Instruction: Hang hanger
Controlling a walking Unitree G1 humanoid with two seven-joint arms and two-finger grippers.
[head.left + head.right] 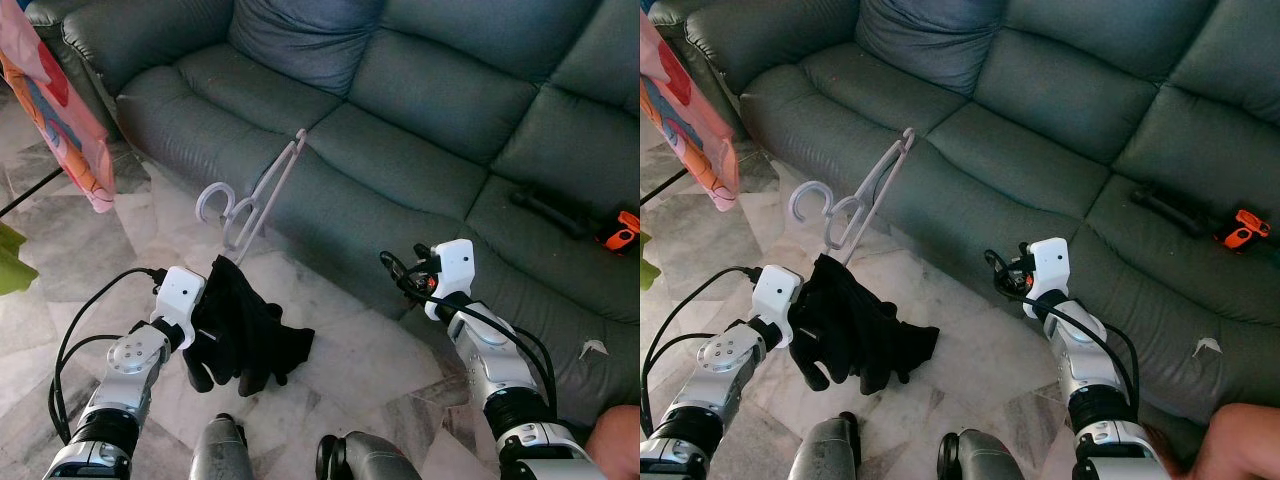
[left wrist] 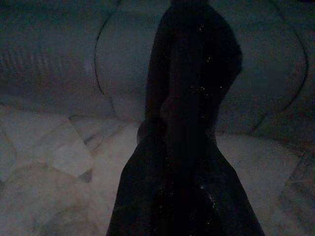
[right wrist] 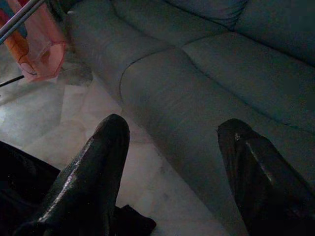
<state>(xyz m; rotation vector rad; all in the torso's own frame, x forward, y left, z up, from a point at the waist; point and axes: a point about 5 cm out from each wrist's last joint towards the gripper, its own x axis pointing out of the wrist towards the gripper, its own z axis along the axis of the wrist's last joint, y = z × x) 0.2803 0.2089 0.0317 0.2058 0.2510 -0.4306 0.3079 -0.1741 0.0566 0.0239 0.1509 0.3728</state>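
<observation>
Hanger (image 1: 262, 196), pale plastic, sticking up and away from the left gripper (image 1: 222, 268), hook end to the left, long arm slanting toward the sofa's (image 1: 420, 150) front edge. Left fingers buried in a black garment (image 1: 245, 335) draped over the hanger's near end, so can't tell how they're set. Over on the right, right gripper (image 3: 172, 172) spread wide, holding nothing, fingers (image 3: 93, 177) pointing at the grey-green sofa and marble floor (image 1: 350, 350). Far left, pink printed cloth (image 1: 60, 110) hanging down. Far right on the seat, something black and orange (image 1: 620, 232). Near right corner, a bit of a person (image 1: 612, 440).
</observation>
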